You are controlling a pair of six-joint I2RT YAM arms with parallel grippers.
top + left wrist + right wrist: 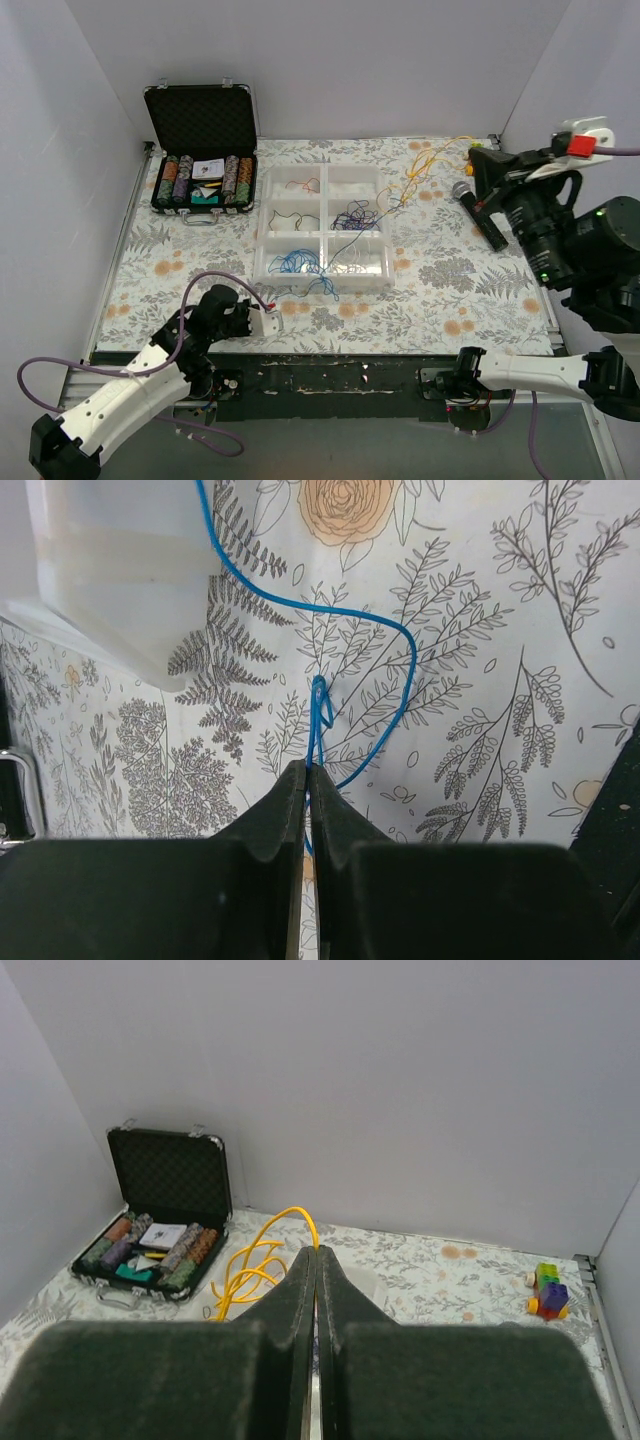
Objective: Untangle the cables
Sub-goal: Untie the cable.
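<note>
The cables lie in and around a clear divided tray (268, 232): blue strands (296, 262) in its front compartments, a dark tangle (356, 214) at its right side, and yellow and orange strands (428, 165) stretching to the back right. My left gripper (272, 318) sits just in front of the tray's front left corner. In the left wrist view it (306, 770) is shut on a blue cable (318, 715) that loops back to the tray (110, 570). My right gripper (477, 162) is raised at the back right. In the right wrist view it (316, 1252) is shut on a yellow cable (262, 1250).
An open black case of poker chips (203, 150) stands at the back left, also in the right wrist view (160, 1215). A black microphone (480, 213) lies right of the tray. A small toy of coloured bricks (546, 1292) sits near the back right wall. White walls enclose the floral mat.
</note>
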